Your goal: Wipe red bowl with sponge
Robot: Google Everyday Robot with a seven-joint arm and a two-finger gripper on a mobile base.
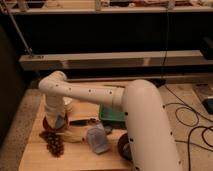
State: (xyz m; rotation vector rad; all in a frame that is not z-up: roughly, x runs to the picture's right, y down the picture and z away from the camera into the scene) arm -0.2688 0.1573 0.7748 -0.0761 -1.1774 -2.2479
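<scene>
The red bowl (49,125) sits on the wooden table (75,157) at its left side, mostly covered by my arm. My gripper (56,120) points down into or just over the bowl. A small pale bluish piece (60,121) shows at the gripper's tip over the bowl's right rim; it may be the sponge, but I cannot tell for sure. The white arm (100,97) reaches in from the lower right and hides the bowl's inside.
A bunch of dark grapes (54,142) lies in front of the bowl. A crumpled clear bottle (97,139), a dark utensil (82,121), a green tray (112,115), a white cup (68,104) and a dark bowl (125,149) stand nearby. Cables (192,125) lie on the floor at right.
</scene>
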